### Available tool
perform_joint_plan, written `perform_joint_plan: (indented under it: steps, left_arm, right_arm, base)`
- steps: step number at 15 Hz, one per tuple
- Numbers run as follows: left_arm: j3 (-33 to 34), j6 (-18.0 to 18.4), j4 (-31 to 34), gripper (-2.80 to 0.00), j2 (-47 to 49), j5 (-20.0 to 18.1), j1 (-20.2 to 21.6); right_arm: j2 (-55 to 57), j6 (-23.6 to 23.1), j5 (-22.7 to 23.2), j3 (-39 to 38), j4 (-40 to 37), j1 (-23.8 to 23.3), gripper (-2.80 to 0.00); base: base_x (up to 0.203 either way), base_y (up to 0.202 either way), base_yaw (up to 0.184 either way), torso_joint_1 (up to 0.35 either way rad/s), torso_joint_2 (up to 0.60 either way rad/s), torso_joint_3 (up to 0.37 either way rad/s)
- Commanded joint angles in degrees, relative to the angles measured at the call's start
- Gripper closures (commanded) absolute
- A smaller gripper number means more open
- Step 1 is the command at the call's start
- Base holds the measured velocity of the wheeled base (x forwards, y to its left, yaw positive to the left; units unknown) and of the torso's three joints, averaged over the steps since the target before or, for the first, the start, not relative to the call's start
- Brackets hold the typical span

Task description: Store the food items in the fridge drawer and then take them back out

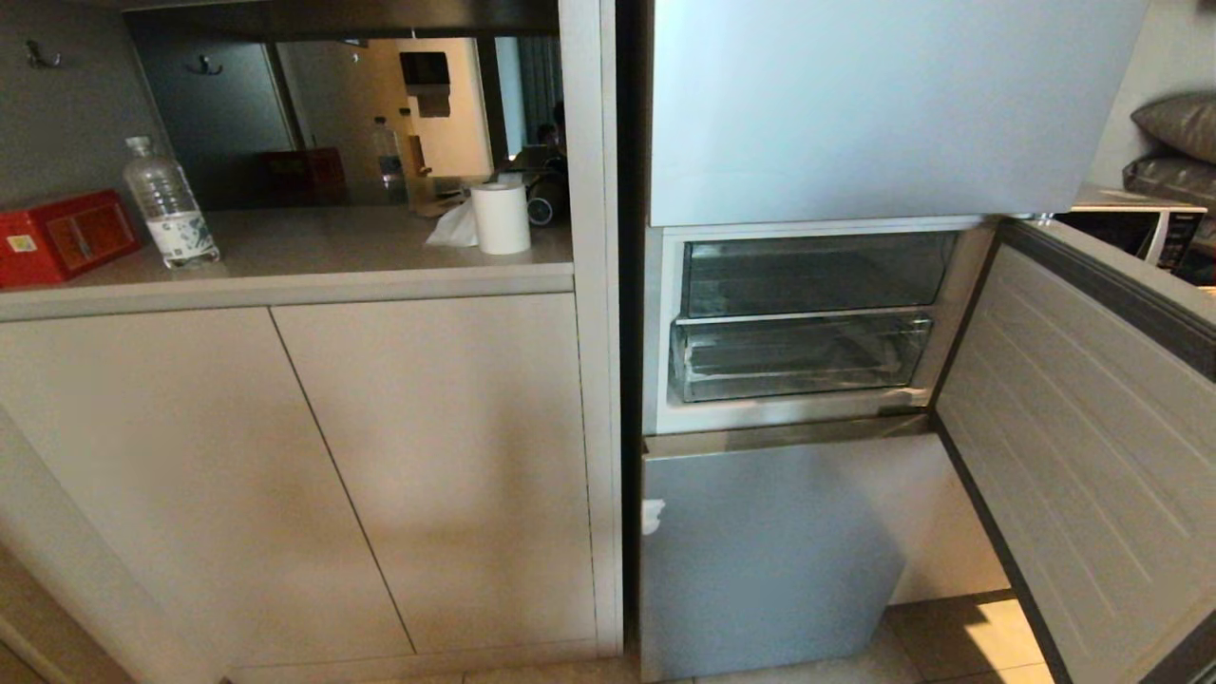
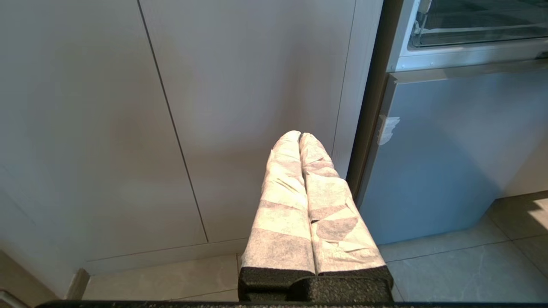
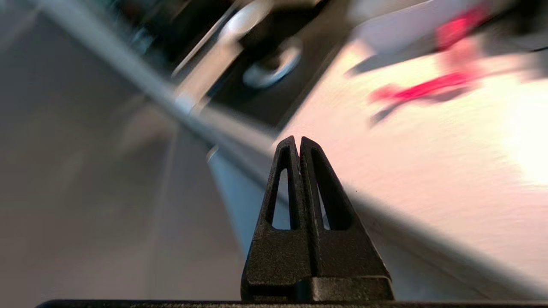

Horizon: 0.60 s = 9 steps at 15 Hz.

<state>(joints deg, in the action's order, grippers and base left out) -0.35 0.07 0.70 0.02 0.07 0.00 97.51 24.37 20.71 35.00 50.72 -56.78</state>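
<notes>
Both pincers are pressed shut and empty: the left pincer hangs before the cupboard doors, the right pincer sweeps through blur and could strike the open fridge door. Beyond, the fridge drawer sits pushed in; only red smears hint at the food.

Tabletop: pale beige, set in a recess above two closed cabinet doors, left of the fridge.
Far left: red box at the picture's edge.
Beside it: clear water bottle, upright.
Right end: white paper roll, upright, with a crumpled tissue touching it.
Floor: light tiles.
</notes>
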Motion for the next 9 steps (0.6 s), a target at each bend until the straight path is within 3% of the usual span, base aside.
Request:
perform_joint_plan:
  steps: [1,6,9]
  left_arm:
    - [0.00,0.01,0.00,0.00,-0.11,0.01,0.00]
    - [0.00,-0.04,0.00,0.00,-0.11,0.01,0.00]
    - [0.00,0.01,0.00,0.00,-0.11,0.01,0.00]
  right_arm:
    - [0.54,-0.29,-4.13,-7.61,9.42,9.81,0.00]
    - [-2.49,-0.53,-13.41,-16.03,18.11,30.52,0.00]
    - [-3.34,-0.39,-23.43,-16.80,18.71,46.65,0.00]
  base:
    - [0.000,0.000,0.000,0.000,0.00,0.000]
    - [0.000,0.000,0.000,0.000,0.00,0.000]
    - [0.000,0.000,0.000,0.000,0.00,0.000]
